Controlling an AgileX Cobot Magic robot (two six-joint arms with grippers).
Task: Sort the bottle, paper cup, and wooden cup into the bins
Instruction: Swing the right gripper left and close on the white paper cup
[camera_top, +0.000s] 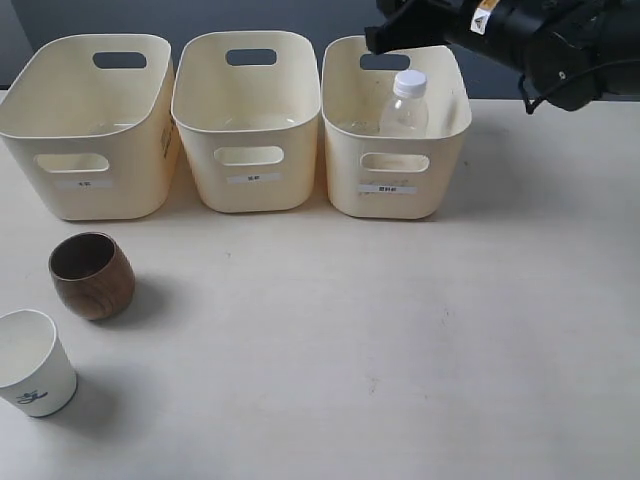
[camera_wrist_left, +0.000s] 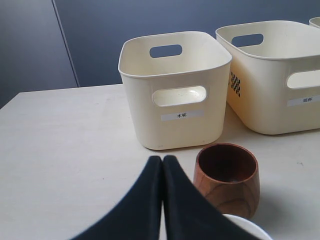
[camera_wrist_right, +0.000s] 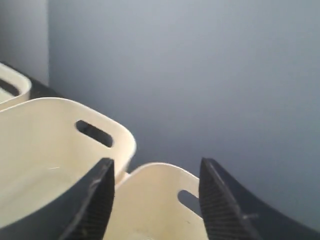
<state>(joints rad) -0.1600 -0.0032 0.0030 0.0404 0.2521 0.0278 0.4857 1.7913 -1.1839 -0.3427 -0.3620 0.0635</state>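
1. The bottle (camera_top: 408, 104) stands upright inside the right-hand one of the bins (camera_top: 394, 190), so that item is judged done. The right fingers (camera_wrist_right: 156, 200) are spread with nothing between them, high over that bin's rim, the bottle below them and untouched.
2. The wooden cup (camera_wrist_left: 227, 177) sits on the tabletop (camera_top: 380, 340), just beyond and slightly to one side of the left fingers (camera_wrist_left: 162, 162), which are pressed together and hold nothing. The paper cup (camera_top: 33, 362) stands near the wooden cup; in the left wrist view only its rim shows, right beside the fingers.
3. The step in hand is likely the paper cup. Spread the right fingers first, wide enough to clear its rounded body.
4. Come in straddling one wall, one finger inside the mouth, or grip across the widest part; the curved sides could slip.
5. Keep clear of the wooden cup.
6. The left bin (camera_wrist_left: 172, 90) stands just past the wooden cup, apart from it.
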